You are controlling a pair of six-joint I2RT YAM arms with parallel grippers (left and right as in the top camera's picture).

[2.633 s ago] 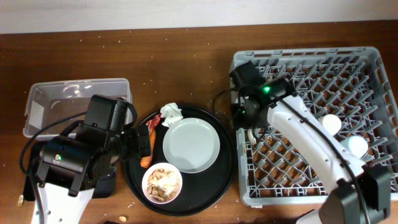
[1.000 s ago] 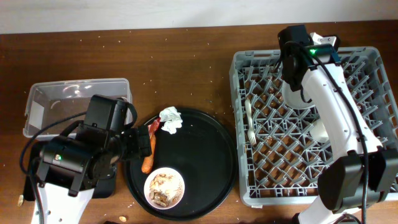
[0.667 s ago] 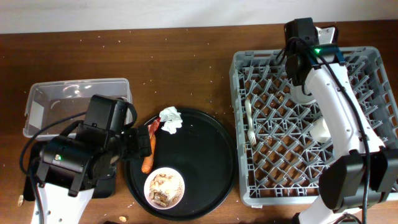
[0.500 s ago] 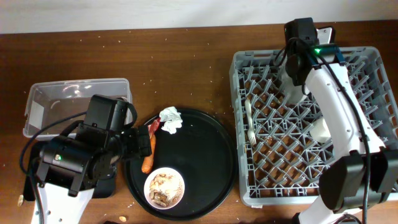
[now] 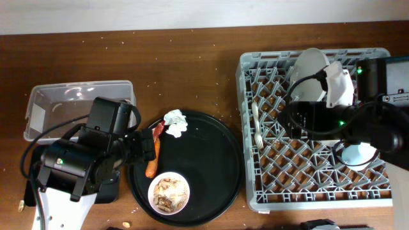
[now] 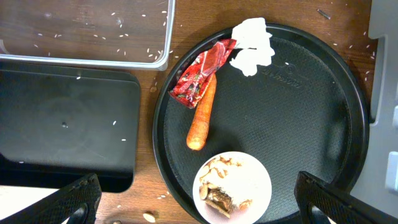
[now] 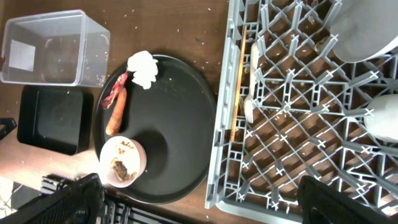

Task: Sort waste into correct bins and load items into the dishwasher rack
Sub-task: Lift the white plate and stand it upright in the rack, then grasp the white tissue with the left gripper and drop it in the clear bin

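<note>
The grey dishwasher rack [image 5: 255, 191] fills the right side. The pale grey plate [image 5: 312, 62] stands on edge at its far side, also in the right wrist view [image 7: 367, 31]. The white fork [image 5: 255, 124] lies in its left part, and the light blue cup [image 5: 359, 153] stands at its right. My right gripper [image 7: 211, 202] is open and empty above the rack. The tissue [image 6: 252, 46], red wrapper [image 6: 202, 71], carrot [image 6: 202, 115] and white bowl [image 6: 231, 185] holding food scraps lie on the round tray. My left gripper [image 6: 199, 205] is open and empty above them.
The large round black tray [image 5: 211, 160] sits between the arms. The clear tub [image 5: 77, 105] stands at the far left, with the shallow black tray [image 6: 62, 124] in front of it, mostly under my left arm in the overhead view. Crumbs dot the wooden table.
The plate has gone from the round tray to the rack's far side, standing on edge. My right arm let it go and drew back over the rack. My left arm has not moved.
</note>
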